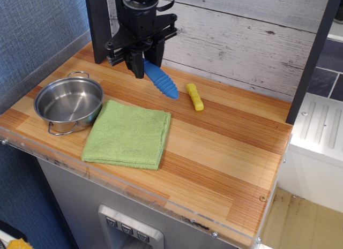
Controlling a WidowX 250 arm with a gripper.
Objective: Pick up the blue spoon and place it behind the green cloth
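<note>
Jaws of gripper (143, 63) clenched on blue spoon (161, 83), blue handle slanting down to the right over bench (225, 152) behind green cloth (129, 133). Whether handle tip touches bench: cannot tell. Yellow ridged stick (195, 96) just right of handle. Steel pot (68, 103) left of cloth, rim beside its edge.

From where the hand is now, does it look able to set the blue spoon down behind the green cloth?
Probably yes: the hand holds the blue spoon over bare wood behind the green cloth, with nothing visible beneath.
</note>
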